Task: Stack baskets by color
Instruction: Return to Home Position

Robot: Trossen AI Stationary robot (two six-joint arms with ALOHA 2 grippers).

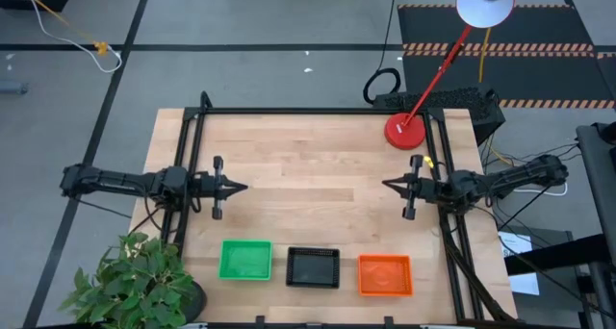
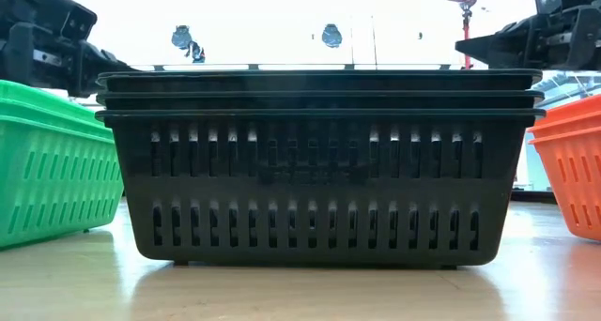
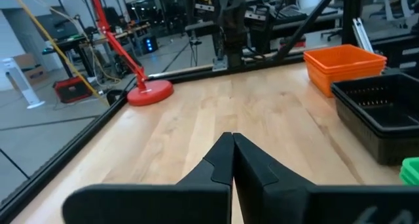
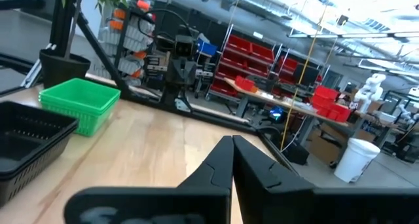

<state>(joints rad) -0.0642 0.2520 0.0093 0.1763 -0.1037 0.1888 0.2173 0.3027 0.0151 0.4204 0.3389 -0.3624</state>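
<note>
Well, you had both arms out at opposite sides of the table (image 1: 318,146), pointing at each other. Your left gripper (image 1: 241,187) was pinched fully shut, fingers tip to tip, with nothing in it. Your right gripper (image 1: 387,184) matched it, closed and empty too. All the baskets sat in one row, well apart from both tools: the green baskets (image 1: 245,260) nearest the left gripper, the orange baskets (image 1: 385,275) nearest the right one, and the black baskets (image 1: 314,267) between them. From table height you saw three black rims nested one inside another. The red lamp base (image 1: 405,130) stood near the right gripper, on its side away from the row.
</note>
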